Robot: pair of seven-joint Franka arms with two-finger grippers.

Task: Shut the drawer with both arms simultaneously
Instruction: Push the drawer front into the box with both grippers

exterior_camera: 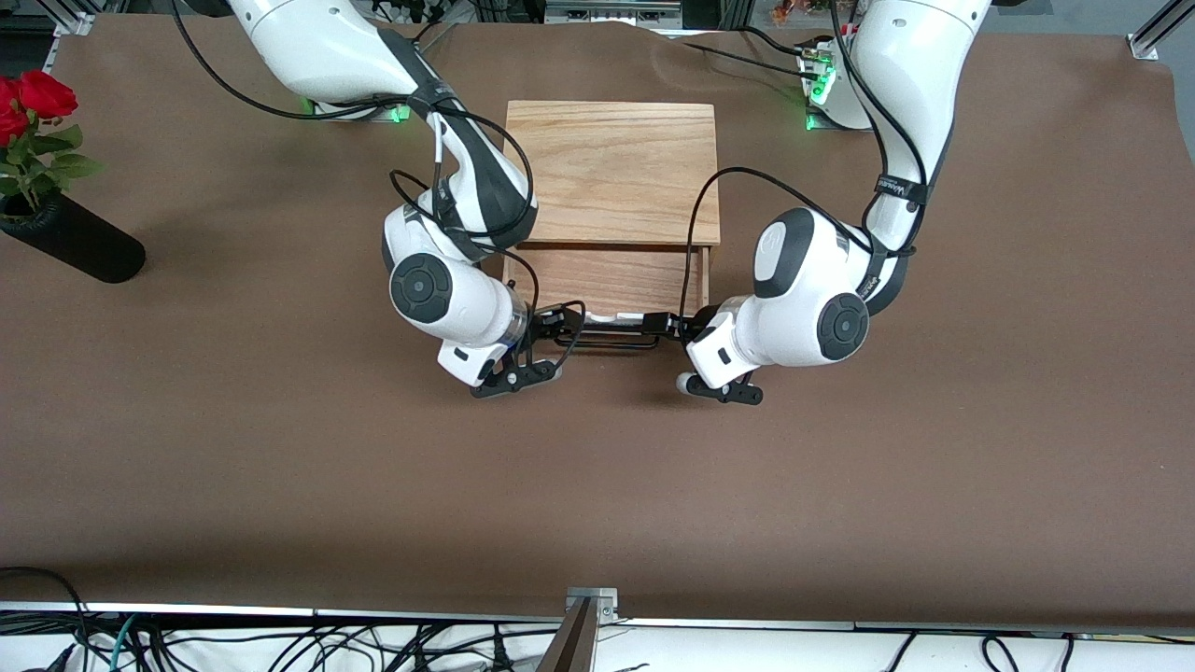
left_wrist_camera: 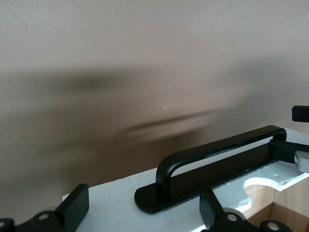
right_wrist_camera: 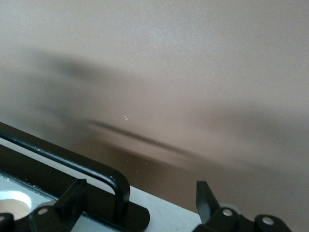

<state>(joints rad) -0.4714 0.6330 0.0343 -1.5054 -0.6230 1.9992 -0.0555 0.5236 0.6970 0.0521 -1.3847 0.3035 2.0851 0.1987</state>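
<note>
The drawer [exterior_camera: 611,280] stands partly pulled out of the oak-coloured box [exterior_camera: 613,168], which sits mid-table between the two arm bases. Its open tray and white front panel [left_wrist_camera: 116,200] face the front camera, and the long black bar handle [exterior_camera: 611,341] runs along that panel.

Both grippers are stationed at the panel, one at each end of the handle. This placement looks deliberate: with contact spread to both ends, a shared push should drive the drawer in squarely rather than skewing it in its runners.

The right gripper [exterior_camera: 558,322] sits at the end of the handle toward the right arm's end of the table. In the right wrist view its fingers [right_wrist_camera: 72,198] are spread apart, straddling the handle's end post without clamping it. The left gripper [exterior_camera: 667,325] sits at the other end. In the left wrist view its fingers [left_wrist_camera: 77,205] are likewise apart, over the panel and the handle's base plate.

Both arms reach out from their bases and fold down at the elbow. Their wrists are turned inward toward each other, low beside the drawer's front.

The drawer is not yet closed. A vase of red roses [exterior_camera: 56,224] lies well apart at the right arm's end of the table.
</note>
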